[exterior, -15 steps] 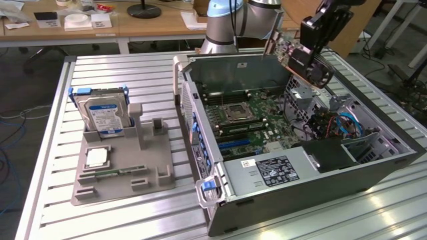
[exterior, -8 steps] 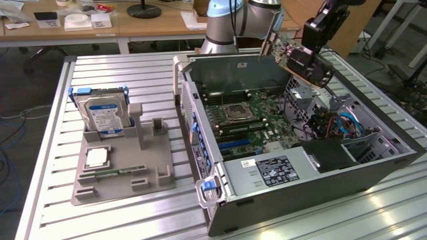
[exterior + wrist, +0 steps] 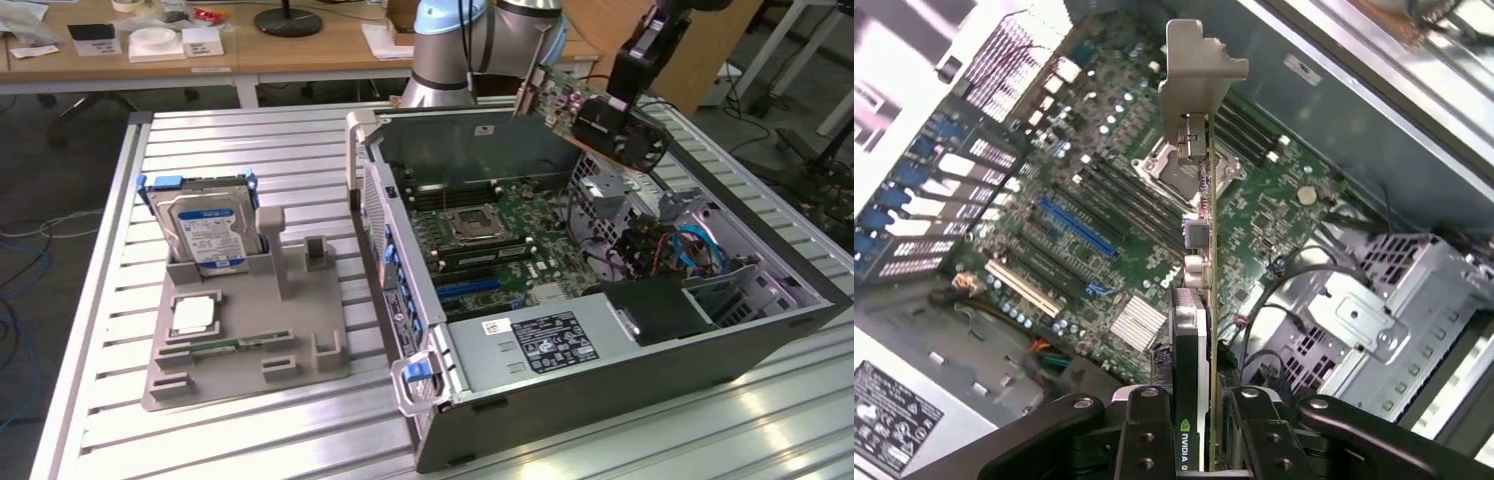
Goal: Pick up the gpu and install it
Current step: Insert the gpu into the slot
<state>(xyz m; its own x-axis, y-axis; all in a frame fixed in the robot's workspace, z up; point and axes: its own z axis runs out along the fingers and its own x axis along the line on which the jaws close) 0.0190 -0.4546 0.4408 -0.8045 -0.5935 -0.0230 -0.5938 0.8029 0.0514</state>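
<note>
The exterior view looks down steeply from high and well back over the ribbed silver metal worktop (image 3: 267, 140) and the open grey metal computer case (image 3: 627, 370). My wrist view peers close past my black pincer (image 3: 1199, 440) into that case. Both views share the green motherboard (image 3: 514, 225) (image 3: 1104, 200).

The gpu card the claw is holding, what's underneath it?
The open computer's motherboard, with a blue slot and the processor socket. The gpu covers a thin strip of it.
</note>
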